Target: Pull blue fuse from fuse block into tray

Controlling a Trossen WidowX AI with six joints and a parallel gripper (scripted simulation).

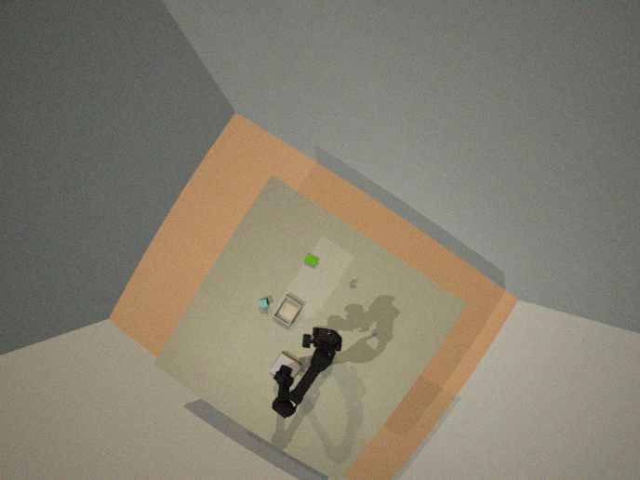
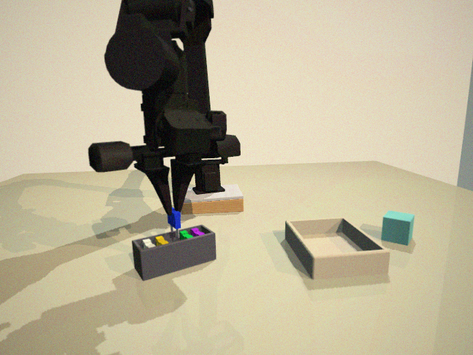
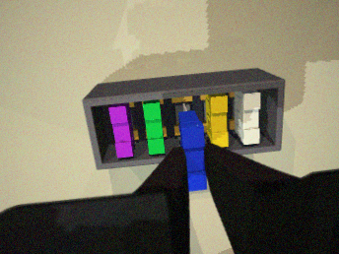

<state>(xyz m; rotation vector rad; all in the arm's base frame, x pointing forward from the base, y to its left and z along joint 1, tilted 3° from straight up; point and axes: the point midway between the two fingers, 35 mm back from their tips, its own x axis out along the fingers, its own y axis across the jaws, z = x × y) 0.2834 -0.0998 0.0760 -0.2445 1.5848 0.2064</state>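
The pincer [image 2: 173,212] [image 3: 193,156] grips the blue fuse [image 2: 174,218] [image 3: 192,148], its body above the block [image 2: 177,257] [image 3: 224,79] and its prongs pointing down into the middle gap between the green fuse [image 2: 185,234] [image 3: 154,128] and the yellow fuse [image 2: 161,241] [image 3: 217,120], with the tray [image 1: 279,319] [image 2: 351,264] apart on the surface [image 1: 227,330] [image 2: 244,305] [image 3: 44,64] and the teal cube [image 1: 263,302] [image 2: 397,228] just beyond it.

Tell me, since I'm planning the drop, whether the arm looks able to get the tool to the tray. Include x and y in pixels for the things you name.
Probably yes: nothing stands between the tool [image 2: 174,214] [image 3: 196,150] and the tray [image 2: 350,264] [image 1: 280,318], though the blue fuse's [image 2: 174,219] [image 3: 192,135] prongs should clear the block [image 2: 179,257] [image 3: 222,80] first.
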